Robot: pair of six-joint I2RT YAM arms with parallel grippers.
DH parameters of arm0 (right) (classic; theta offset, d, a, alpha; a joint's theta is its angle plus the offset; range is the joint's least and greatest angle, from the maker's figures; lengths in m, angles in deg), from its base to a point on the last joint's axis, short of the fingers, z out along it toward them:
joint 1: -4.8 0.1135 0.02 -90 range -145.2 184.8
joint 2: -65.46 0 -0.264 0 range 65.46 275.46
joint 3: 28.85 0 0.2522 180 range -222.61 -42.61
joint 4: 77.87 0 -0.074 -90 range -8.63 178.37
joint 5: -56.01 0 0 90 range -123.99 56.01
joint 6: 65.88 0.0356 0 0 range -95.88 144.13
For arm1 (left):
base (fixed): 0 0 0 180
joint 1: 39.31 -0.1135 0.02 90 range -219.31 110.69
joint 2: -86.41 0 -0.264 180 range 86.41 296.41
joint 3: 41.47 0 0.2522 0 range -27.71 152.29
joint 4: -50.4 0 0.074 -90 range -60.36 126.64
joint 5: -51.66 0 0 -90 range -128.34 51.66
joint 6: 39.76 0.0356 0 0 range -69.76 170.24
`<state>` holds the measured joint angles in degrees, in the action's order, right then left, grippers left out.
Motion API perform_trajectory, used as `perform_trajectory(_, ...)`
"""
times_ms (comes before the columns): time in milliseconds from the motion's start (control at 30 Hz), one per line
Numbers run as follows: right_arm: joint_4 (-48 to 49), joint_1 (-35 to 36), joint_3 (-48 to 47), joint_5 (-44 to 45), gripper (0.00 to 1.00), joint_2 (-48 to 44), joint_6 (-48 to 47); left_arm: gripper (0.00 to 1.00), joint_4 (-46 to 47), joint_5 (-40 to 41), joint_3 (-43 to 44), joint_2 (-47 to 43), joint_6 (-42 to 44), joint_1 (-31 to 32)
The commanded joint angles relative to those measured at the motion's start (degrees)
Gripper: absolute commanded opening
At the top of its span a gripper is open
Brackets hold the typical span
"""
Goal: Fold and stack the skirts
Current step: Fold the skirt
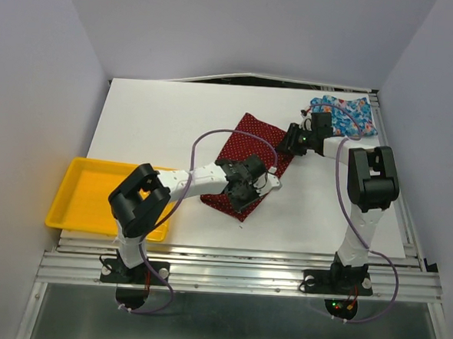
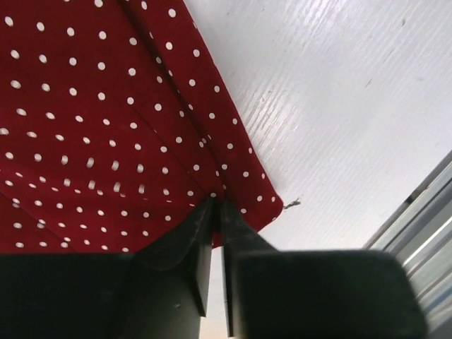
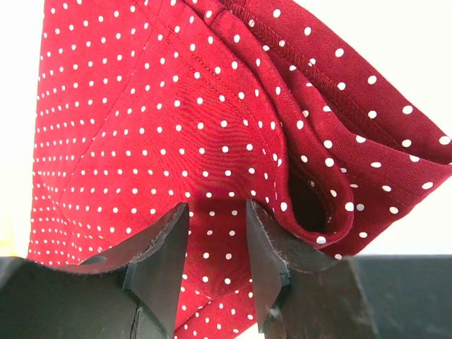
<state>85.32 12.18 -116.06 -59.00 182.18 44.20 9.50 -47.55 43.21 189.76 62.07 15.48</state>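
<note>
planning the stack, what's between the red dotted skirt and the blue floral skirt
the right gripper and its wrist, above white table, in the top view

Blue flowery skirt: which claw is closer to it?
Right. The right claw is at the red skirt's far corner, close to the blue skirt. The left claw is at the red skirt's near corner, farther away.

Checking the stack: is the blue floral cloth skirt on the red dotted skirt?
No, the blue floral cloth skirt lies apart, far right.
</note>
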Motion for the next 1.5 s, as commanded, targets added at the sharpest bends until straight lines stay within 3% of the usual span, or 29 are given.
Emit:
perform_trajectory(0,-2.4,0.01,-0.99,4.45,0.44,2.63,-1.53,0.12,-2.04,0.42,2.47,-0.69,0.47,0.32)
perform_trajectory(67,-2.4,0.01,-1.08,4.62,0.44,2.72,-1.62,0.0,-2.83,1.04,2.82,-3.06,1.08,0.32)
perform_trajectory(233,-2.49,0.01,-0.99,5.24,0.43,3.15,-1.36,0.0,-6.6,2.62,6.94,-8.59,2.4,0.41)
perform_trajectory(400,-2.58,0.01,-1.52,6.73,0.43,3.95,-1.0,0.0,-11.36,0.07,11.0,-8.08,3.89,1.28)
perform_trajectory(633,-3.02,0.01,-1.96,8.14,0.41,4.74,-1.09,0.0,-7.68,-5.46,9.94,-0.54,2.85,3.05)
perform_trajectory(900,-3.98,0.01,-2.92,9.02,0.42,5.18,-2.49,0.0,3.05,-9.51,10.91,9.75,-1.29,5.07)
perform_trajectory(933,-4.07,0.01,-3.1,8.67,0.41,5.09,-2.67,0.02,3.49,-9.6,10.82,10.11,-1.38,5.33)
perform_trajectory(1000,-4.16,0.01,-3.8,7.79,0.43,4.91,-3.02,0.16,4.72,-9.69,10.39,9.68,-0.59,6.12)
perform_trajectory(1033,-4.59,0.01,-4.76,7.27,0.43,4.83,-3.63,0.34,5.42,-9.42,10.12,8.81,-0.24,6.21)
perform_trajectory(1067,-5.03,0.01,-5.47,6.74,0.44,4.83,-4.08,0.41,5.6,-9.33,9.25,7.58,0.03,6.21)
perform_trajectory(1200,-6.35,0.01,-8.98,5.59,0.51,3.51,-6.97,0.63,7.79,-10.12,4.42,-3.74,1.96,5.42)
perform_trajectory(1300,-7.32,0.01,-12.67,3.66,0.59,0.88,-9.61,0.7,8.24,-11.44,0.81,-15.25,3.45,3.05)
perform_trajectory(1467,-11.01,0.01,-17.69,-1.95,0.77,-2.9,-13.83,0.75,6.31,-5.22,-5.5,-20.64,12.38,-1.08)
